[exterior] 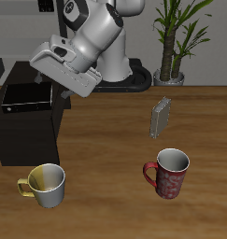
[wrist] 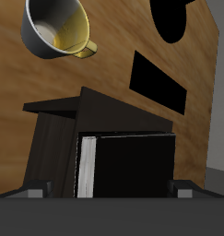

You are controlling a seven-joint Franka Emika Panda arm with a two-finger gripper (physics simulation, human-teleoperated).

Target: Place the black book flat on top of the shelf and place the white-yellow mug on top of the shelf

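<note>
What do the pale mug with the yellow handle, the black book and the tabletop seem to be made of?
The white-yellow mug looks like glazed ceramic: smooth, with a soft sheen. The black book, lying flat on the shelf, seems to be a matte hardcover with paper pages, going by the thin white edge. The table looks like varnished wood, with streaky brown grain. Being simulator renders, these are only appearances.

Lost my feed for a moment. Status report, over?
Tool above the shelf, open. Black book lying flat on shelf top. White-yellow mug on table, untouched. Nothing blocking it.
</note>
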